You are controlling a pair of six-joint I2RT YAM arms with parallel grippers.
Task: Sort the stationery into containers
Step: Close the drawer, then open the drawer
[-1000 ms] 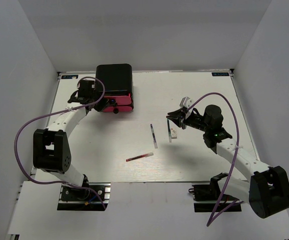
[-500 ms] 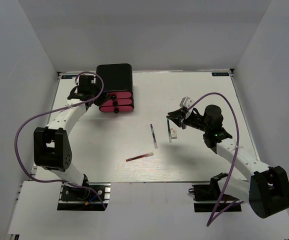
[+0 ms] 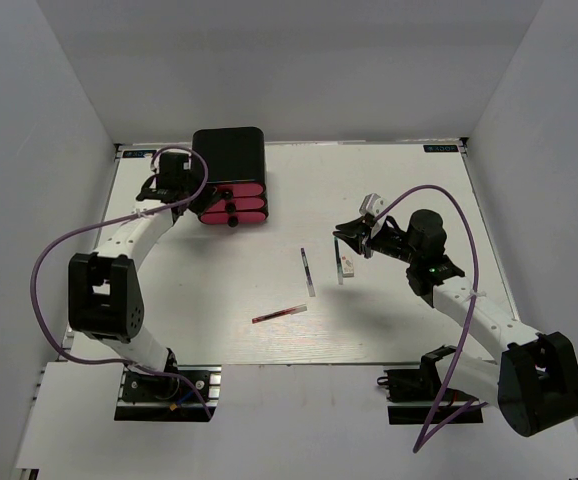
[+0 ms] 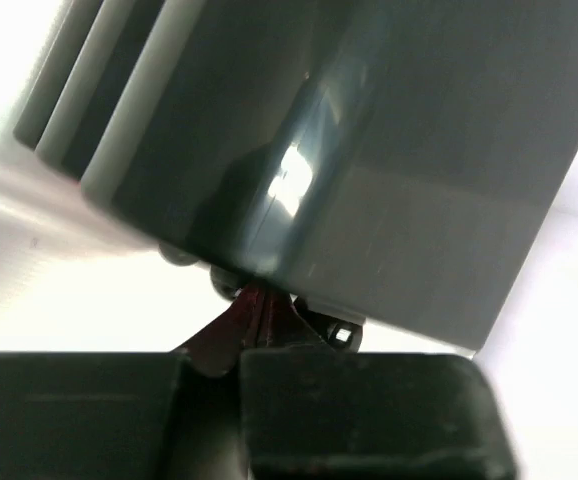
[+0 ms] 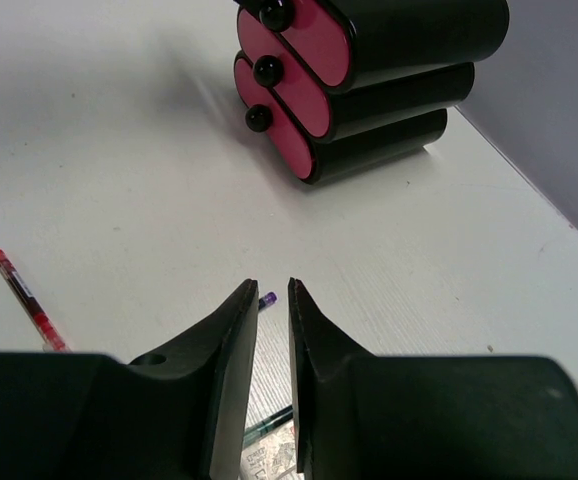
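Observation:
The black box (image 3: 228, 153) with three pink-red drawers (image 3: 233, 204), all pushed in, stands at the far left. My left gripper (image 3: 172, 181) is at the box's front, by the top drawer's knob, with its jaws together. In the left wrist view the box (image 4: 369, 150) fills the frame just beyond the gripper (image 4: 233, 340). My right gripper (image 3: 354, 233) hovers slightly open and empty over a thin dark pen (image 3: 339, 268) and a small white block (image 3: 348, 266). In the right wrist view another pen's purple end (image 5: 266, 299) shows between the fingertips of the gripper (image 5: 272, 290). A second dark pen (image 3: 307, 271) and a red pen (image 3: 279, 314) lie mid-table. No markers are in view.
White walls close in the table on the left, back and right. The right wrist view shows the drawers (image 5: 309, 60) far ahead and the red pen (image 5: 24, 295) at the left. Purple cables loop over both arms.
The drawer fronts showed as one block with a knob sticking forward; now three flush pink fronts show. My left gripper shifted slightly back at the front of the box. The right arm has not moved.

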